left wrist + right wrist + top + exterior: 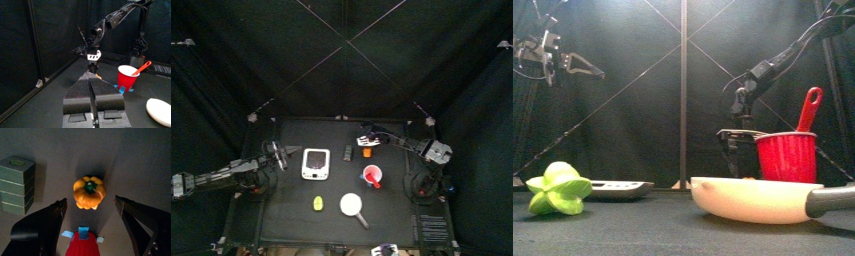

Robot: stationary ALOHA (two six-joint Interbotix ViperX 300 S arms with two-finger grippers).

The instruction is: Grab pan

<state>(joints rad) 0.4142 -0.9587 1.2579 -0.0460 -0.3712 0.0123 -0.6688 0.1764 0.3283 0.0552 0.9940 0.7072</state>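
I see the pan (353, 205) lying near the tabletop's (291, 215) front edge, about midway along it, handle pointing toward the front right corner, untouched. My right claw (90, 220) hangs wide open and empty over an orange pepper (89, 192) near the back edge, beside the red cup (373, 177). My left claw (93, 85) is closed on nothing, raised over the left side.

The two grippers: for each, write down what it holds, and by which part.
Nothing is held. The left gripper is shut on nothing; the right gripper hangs open above the orange pepper. The pan lies untouched.
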